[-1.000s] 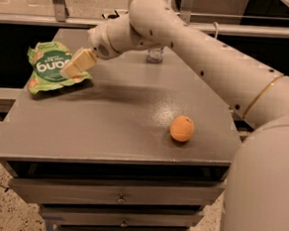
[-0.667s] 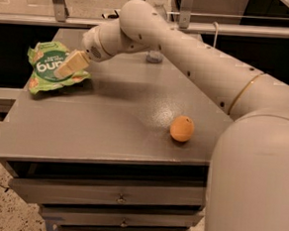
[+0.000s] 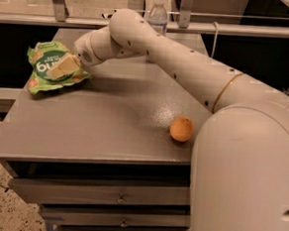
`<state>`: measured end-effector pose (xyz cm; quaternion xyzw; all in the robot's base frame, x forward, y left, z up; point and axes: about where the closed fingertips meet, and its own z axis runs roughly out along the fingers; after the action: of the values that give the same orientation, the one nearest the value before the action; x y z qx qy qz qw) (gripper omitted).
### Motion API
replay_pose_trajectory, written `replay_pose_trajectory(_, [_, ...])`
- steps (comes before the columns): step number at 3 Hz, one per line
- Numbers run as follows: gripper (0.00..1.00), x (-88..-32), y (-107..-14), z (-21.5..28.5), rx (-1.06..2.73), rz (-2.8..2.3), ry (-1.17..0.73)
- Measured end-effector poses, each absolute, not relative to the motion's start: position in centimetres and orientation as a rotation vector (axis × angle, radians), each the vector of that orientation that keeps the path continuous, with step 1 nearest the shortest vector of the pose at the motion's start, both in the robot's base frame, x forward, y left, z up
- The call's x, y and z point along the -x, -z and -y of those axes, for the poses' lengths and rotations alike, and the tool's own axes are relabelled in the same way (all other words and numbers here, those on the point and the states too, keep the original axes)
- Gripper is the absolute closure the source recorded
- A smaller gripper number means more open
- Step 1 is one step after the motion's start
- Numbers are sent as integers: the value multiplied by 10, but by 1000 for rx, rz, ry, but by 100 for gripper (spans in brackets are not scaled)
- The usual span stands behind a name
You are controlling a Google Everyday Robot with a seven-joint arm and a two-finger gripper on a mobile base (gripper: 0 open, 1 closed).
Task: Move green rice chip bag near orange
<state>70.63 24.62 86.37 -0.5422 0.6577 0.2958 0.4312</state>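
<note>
Surface (image 3: 104, 129): a broad bare stretch of grey top runs across the middle and front.

Green rice chip bag (image 3: 43, 57) sits at the far-left corner, orange (image 3: 182, 128) near the right edge. The two are well apart, with an open run of bare top between them.

Pincer (image 3: 63, 66) is at the bag, over its right half.

Arm (image 3: 178, 60) slants above the back-right of the surface and closes off that side.

Water bottle (image 3: 158, 15) stands upright at the rear edge, partly behind the arm. Rail (image 3: 249, 29) runs behind it.

Robot body (image 3: 244, 184) fills the right foreground, crowding the orange's right side.

Front and left edges are open.
</note>
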Motion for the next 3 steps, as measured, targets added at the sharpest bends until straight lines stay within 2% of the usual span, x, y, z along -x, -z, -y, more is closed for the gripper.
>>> replay_pose_trajectory(1, [30,-703,-859,-253,1338,-1633,-760])
replay_pose_trajectory(3, [76,-697,-862,-247,1314,-1623,-757])
